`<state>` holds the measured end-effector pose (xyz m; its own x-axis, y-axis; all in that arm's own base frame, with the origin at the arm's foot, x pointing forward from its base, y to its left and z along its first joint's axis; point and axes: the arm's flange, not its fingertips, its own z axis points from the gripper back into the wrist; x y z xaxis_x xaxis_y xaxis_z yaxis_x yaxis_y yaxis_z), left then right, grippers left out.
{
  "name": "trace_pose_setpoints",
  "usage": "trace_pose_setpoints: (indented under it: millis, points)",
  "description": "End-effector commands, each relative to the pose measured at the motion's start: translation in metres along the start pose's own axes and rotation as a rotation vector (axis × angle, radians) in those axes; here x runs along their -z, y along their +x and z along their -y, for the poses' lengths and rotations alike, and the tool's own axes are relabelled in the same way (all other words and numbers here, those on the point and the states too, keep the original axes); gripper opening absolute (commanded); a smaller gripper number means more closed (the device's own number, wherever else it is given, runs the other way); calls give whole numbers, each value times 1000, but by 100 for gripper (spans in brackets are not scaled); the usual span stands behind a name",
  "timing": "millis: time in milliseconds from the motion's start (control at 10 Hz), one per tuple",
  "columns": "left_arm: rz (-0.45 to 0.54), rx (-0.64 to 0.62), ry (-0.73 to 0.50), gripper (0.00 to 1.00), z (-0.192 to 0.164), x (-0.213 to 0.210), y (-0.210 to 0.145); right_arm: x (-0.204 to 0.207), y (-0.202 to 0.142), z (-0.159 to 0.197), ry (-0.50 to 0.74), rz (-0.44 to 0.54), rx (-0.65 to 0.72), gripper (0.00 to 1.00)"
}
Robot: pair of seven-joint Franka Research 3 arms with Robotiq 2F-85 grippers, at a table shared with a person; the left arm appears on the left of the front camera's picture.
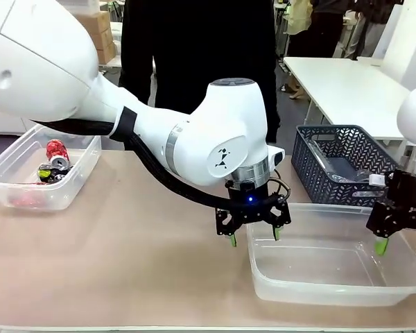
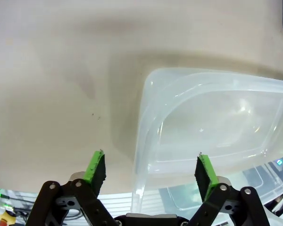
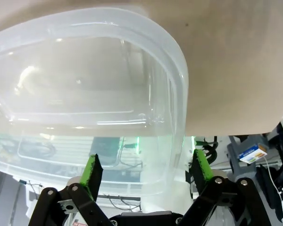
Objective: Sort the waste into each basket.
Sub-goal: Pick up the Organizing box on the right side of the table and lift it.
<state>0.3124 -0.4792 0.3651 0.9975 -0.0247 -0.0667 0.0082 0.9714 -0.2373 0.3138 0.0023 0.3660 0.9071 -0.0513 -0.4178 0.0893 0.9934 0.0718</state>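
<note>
Crushed cans (image 1: 54, 164), one of them red (image 1: 57, 150), lie in the clear basket (image 1: 59, 198) at the far left. A second clear basket (image 1: 319, 295) stands at the front right with nothing in it. My left gripper (image 1: 254, 238) hangs open over this basket's left rim, one finger on each side. In the left wrist view the rim (image 2: 144, 122) runs up between the fingers of the left gripper (image 2: 151, 172). My right gripper (image 1: 403, 248) stands open over the right rim, and in the right wrist view that rim (image 3: 179, 75) passes between the green pads of the right gripper (image 3: 146, 172).
A dark lattice-sided basket (image 1: 347, 156) stands just behind the right clear basket, close to my right gripper. A person in dark clothes (image 1: 194, 41) stands at the far side. Bare tabletop (image 1: 145, 243) lies between the two clear baskets.
</note>
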Motion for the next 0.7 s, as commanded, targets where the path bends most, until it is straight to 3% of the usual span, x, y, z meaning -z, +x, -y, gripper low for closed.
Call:
trace_pose_setpoints:
  millis: [0,100,200,400,500,600]
  points:
    - [8,16,30,40,2,0,1,49,-29,10,23,37,-48,40]
    - [13,22,34,26,2,-1,-1,52,-29,11,3,40,-43,4]
    - [12,22,35,0,2,-1,-1,53,-30,12,-4,61,-35,0]
    - [7,21,37,0,2,0,-2,55,-29,13,-17,138,-41,0]
    - [8,20,33,4,1,-1,-2,58,-30,13,-19,147,-62,3]
    - [10,15,32,0,1,-1,-2,60,-30,13,-28,136,-70,0]
